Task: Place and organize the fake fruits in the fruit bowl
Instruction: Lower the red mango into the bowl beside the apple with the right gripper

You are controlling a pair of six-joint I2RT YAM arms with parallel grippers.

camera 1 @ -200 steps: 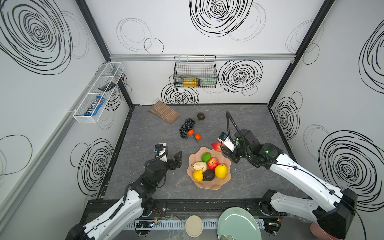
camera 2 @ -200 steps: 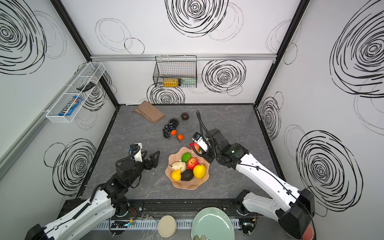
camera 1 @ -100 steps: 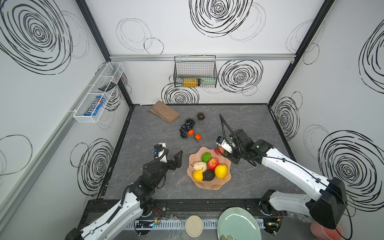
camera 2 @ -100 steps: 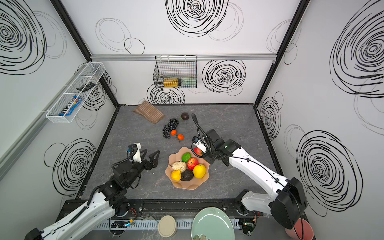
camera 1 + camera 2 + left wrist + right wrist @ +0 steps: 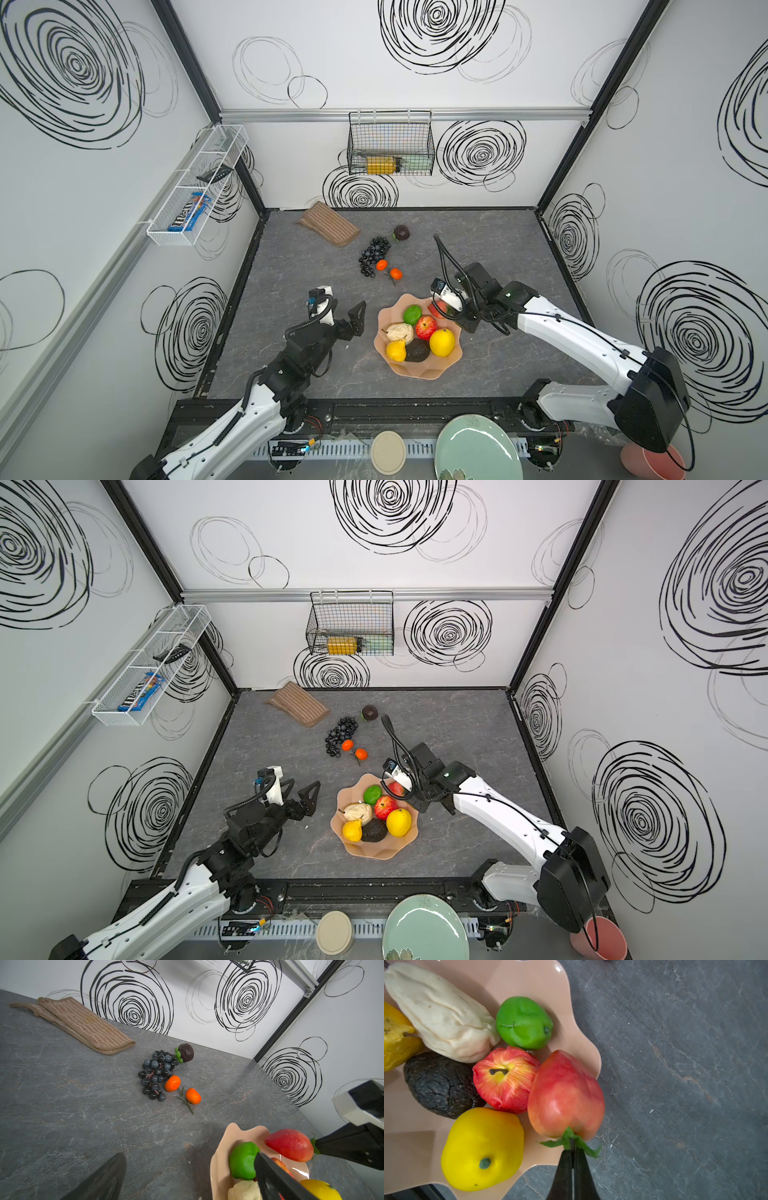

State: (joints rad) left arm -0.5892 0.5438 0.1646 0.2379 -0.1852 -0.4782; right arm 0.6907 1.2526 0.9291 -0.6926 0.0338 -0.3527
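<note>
Peach-pink and wavy-edged, the fruit bowl [image 5: 417,372] sits on the grey stone-look table [image 5: 291,270] towards the near side, between my two arms. My right pincer [image 5: 572,1147] is clenched on the green leafy cap of the strawberry [image 5: 565,1095], with the jaws pressed together and only the leaves between them. The strawberry hangs over the bowl's far right rim, its red body just beside the apple [image 5: 505,1079]. Whether it touches the apple or the bowl I cannot tell.

Inside the bowl, packed close together, lie the apple, a lime [image 5: 412,314], a lemon [image 5: 441,342], a pear [image 5: 396,350], an avocado [image 5: 417,351] and a beige fruit [image 5: 400,332].

My left pincer [image 5: 300,791] is released, its jaws spread wide and holding nothing, poised above the table just left of the bowl.

Farther back on the table lies a grape bunch [image 5: 374,255], with a tangerine [image 5: 381,264] touching it and a second tangerine [image 5: 396,273] a little apart. Behind them is a dark round fruit [image 5: 401,232] with a green cap. A folded brown cloth [image 5: 330,226] lies near the back wall.
</note>
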